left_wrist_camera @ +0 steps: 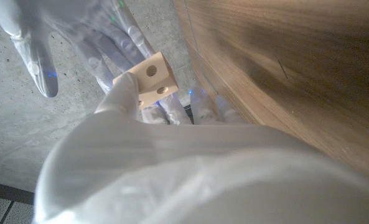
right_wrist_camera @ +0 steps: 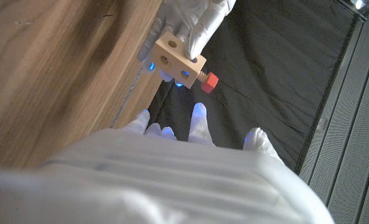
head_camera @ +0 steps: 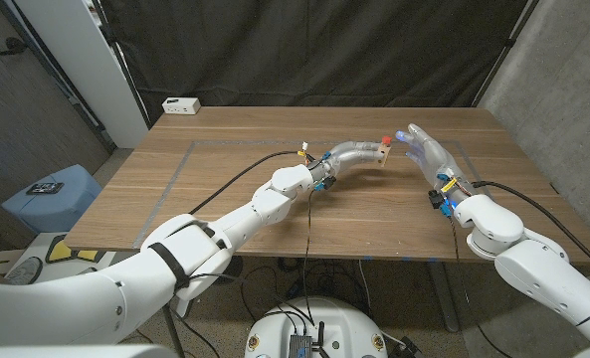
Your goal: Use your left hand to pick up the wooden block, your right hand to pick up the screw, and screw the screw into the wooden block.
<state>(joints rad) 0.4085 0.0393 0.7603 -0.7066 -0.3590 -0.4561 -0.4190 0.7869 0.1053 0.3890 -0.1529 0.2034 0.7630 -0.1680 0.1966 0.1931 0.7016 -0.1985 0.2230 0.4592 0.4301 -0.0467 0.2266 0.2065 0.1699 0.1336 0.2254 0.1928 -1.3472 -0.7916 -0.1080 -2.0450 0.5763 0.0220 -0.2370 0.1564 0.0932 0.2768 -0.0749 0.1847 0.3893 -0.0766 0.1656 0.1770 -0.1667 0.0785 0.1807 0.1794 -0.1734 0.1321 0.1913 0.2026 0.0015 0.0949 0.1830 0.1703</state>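
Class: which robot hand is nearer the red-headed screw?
Left. The left robot hand holds the wooden block carrying the screw; the right robot hand hangs open beside it, apart.

A wooden counter (head_camera: 225, 189) is standing in front of a black curtain (head_camera: 304, 50) that is hanging across the back of the room, with a faint taped rectangle (head_camera: 190, 149) showing on its top. A small white box (head_camera: 181, 104) is sitting at the far left corner of the counter. Off to the left on the floor, a light blue stool (head_camera: 46, 199) is carrying a small dark device (head_camera: 46, 187), and a grey concrete wall (head_camera: 563, 89) is rising on the right.
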